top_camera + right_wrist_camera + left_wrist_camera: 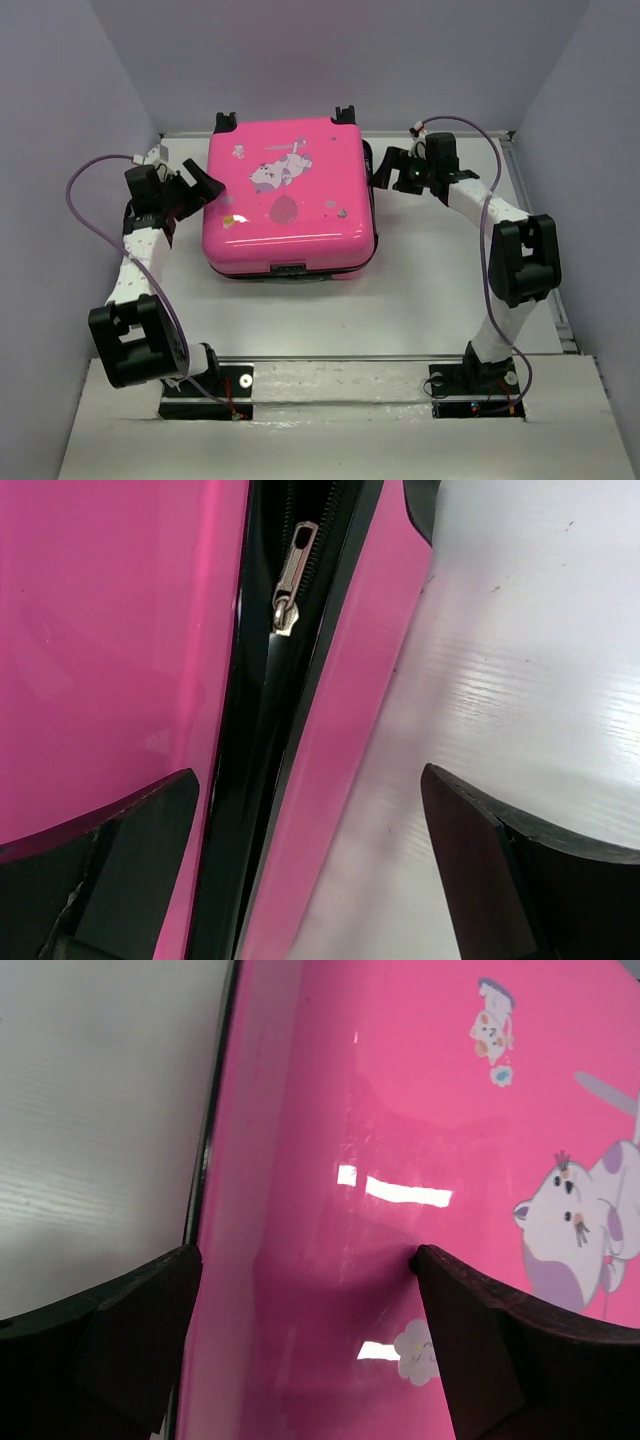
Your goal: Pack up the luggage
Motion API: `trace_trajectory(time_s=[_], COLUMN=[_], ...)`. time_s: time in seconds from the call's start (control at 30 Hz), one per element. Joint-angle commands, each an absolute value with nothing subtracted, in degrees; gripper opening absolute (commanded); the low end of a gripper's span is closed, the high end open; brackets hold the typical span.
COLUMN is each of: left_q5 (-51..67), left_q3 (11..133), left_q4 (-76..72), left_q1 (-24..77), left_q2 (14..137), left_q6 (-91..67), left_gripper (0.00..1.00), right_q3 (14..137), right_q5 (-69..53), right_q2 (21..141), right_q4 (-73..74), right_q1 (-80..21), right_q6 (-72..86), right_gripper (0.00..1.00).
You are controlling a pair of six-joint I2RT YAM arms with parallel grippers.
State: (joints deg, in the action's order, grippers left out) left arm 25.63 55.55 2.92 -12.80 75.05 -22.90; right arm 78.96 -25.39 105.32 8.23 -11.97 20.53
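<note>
The hot-pink luggage [289, 195] lies flat in the middle of the table, lid up, with a cartoon animal and balloon print on top and black wheels at its far edge. My left gripper [203, 184] is open over the lid's left edge; in the left wrist view the pink lid [400, 1110] fills the gap between its fingers. My right gripper [385, 172] is open at the luggage's right side. The right wrist view shows the black zipper seam and a silver zipper pull [291, 578] between the two pink shells [110, 630], the seam slightly parted.
The white table [420, 300] is walled by grey panels at the left, right and back. A metal rail [540, 250] runs along the right edge. Both arm bases stand at the near edge.
</note>
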Motion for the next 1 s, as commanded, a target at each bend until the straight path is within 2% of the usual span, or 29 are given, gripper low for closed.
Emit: trace_trajectory(time_s=[0.0,0.1,0.27,0.37,0.6,0.7,0.97], left_q5=[36.19,39.63,42.09,43.68,40.96,39.47,39.20], left_q3=[54.50,51.16,50.80,52.11,64.67,73.97,85.51], left_q4=[-7.34,-14.40,-21.34,-23.98,-24.70,-24.26,-23.03], left_q1=[-12.57,-10.65,-9.58,-8.18,2.97,7.19,11.25], left_q2=[78.57,79.01,78.49,78.84,77.52,79.27,84.02], left_q6=[-24.77,-30.04,-33.66,-36.72,-42.01,-43.68,-45.35], left_gripper=[0.99,0.99,0.99,0.99,0.99,0.99,0.99], right_q3=[76.38,72.17,67.16,63.56,62.58,63.54,64.78], right_q5=[-35.94,-41.56,-44.55,-50.94,-53.70,-53.18,-51.94], right_q2=[103.62,103.36,98.36,98.96,103.71,104.59,105.47], right_q4=[2.03,-4.21,-11.50,-21.07,-23.73,-21.55,-18.11], right_q1=[-13.36,-13.36,-12.83,-12.83,-13.45,-13.97,-13.97], right_q6=[24.60,29.96,37.25,44.61,45.53,43.96,41.22], right_gripper=[1.00,0.94,0.96,0.96,0.94,0.94,0.94])
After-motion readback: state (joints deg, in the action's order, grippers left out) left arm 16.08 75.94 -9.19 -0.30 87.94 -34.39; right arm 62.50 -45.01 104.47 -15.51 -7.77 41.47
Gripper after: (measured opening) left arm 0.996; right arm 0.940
